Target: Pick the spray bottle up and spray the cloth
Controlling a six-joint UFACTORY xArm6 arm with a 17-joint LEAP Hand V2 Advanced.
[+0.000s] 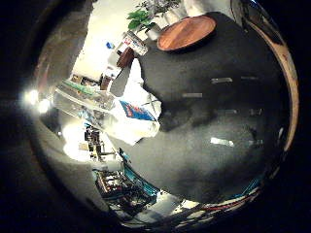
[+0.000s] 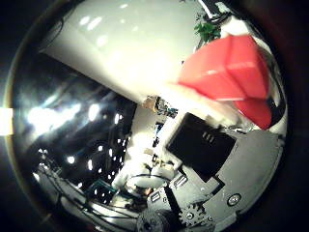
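clear plastic spray bottle (image 1: 114, 114) with red trigger head (image 2: 227, 72), close against the palm; light, rigid, slippery: grasp the neck. finger state: cannot tell.

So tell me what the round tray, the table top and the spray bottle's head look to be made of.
Round tray: seemingly wood, reddish-brown, with a soft sheen. Table top: dark and matte, possibly a fabric or rubbery mat, though light patches reflect on it. Spray bottle's head: smooth glossy red over white, probably moulded plastic.
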